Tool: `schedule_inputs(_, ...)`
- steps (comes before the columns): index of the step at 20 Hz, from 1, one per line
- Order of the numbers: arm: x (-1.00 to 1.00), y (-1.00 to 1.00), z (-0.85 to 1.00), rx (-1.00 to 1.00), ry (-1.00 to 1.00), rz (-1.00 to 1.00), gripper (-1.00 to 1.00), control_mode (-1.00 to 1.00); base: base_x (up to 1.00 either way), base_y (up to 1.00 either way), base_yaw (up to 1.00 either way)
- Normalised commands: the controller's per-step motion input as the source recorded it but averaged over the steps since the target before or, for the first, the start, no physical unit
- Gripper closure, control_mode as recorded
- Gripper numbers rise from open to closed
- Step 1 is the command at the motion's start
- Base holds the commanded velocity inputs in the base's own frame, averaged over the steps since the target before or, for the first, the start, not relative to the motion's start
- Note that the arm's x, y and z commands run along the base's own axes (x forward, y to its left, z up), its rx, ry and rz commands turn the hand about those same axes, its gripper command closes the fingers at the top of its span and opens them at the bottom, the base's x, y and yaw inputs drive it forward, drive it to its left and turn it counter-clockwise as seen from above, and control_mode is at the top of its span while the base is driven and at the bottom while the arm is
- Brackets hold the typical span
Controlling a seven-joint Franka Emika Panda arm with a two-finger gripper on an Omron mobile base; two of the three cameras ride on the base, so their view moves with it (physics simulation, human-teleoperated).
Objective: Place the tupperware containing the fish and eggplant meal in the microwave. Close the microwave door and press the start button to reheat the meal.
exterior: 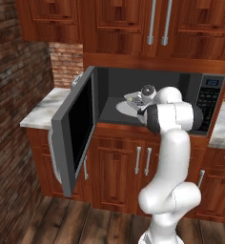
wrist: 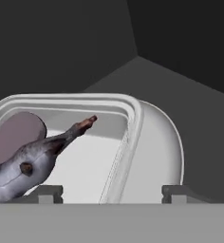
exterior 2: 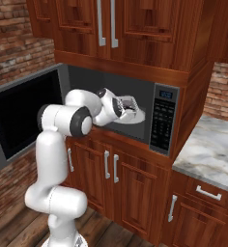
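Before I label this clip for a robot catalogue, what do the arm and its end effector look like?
The arm is glossy white, built of rounded tubular links with dark grey-black bands at the joints. No cables or markings show. The end effector has two small grey, blocky finger tips, seen in the hand view.

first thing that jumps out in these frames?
The white arm reaching into the open microwave, its gripper at the tupperware on the round plate inside the dark cavity. In the hand view the fingers stand apart on either side of the tray's rim, with the grey fish lying inside it. The microwave door hangs wide open to the left.
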Motion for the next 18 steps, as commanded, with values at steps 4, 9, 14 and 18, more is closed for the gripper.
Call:
schedule_inputs(4,-0.73,0.01,0.09,-0.02,-0.08,0.0,-1.0,-1.0,0.0,0.0,0.0)
schedule_inputs(9,-0.92,0.18,0.35,-0.07,-0.1,0.0,-1.0,-1.0,0.0,0.0,0.0)
schedule_inputs(14,-0.77,0.38,0.99,-0.06,-0.07,0.02,-1.0,-1.0,0.0,0.0,0.0)
schedule_inputs(18,-0.82,0.44,1.0,-0.08,0.1,0.1,-1.0,-1.0,0.0,0.0,0.0)
